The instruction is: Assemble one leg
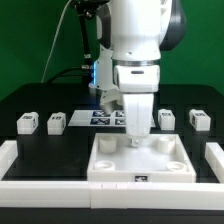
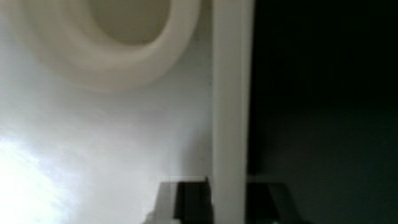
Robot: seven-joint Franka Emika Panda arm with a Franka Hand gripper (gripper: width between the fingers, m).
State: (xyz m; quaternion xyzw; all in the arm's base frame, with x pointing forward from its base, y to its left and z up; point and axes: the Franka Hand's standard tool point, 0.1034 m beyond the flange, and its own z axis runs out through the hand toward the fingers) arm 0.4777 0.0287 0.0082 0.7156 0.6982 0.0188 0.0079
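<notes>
The white square tabletop (image 1: 112,171) lies at the front middle with round corner sockets facing up. My gripper (image 1: 134,140) stands upright over its back edge, and its jaws are closed on that edge. In the wrist view the gripper (image 2: 224,205) has a dark finger (image 2: 183,203) on each side of the tabletop's white wall (image 2: 226,110), with a socket (image 2: 134,30) beside it. Two legs (image 1: 27,122) (image 1: 56,122) sit on the exterior view's left. Two more legs (image 1: 167,119) (image 1: 199,120) sit on its right. All are apart from the gripper.
The marker board (image 1: 105,118) lies flat behind the tabletop, partly hidden by the arm. White rails run along the front left (image 1: 10,160) and front right (image 1: 213,158) of the black table. A green wall stands behind.
</notes>
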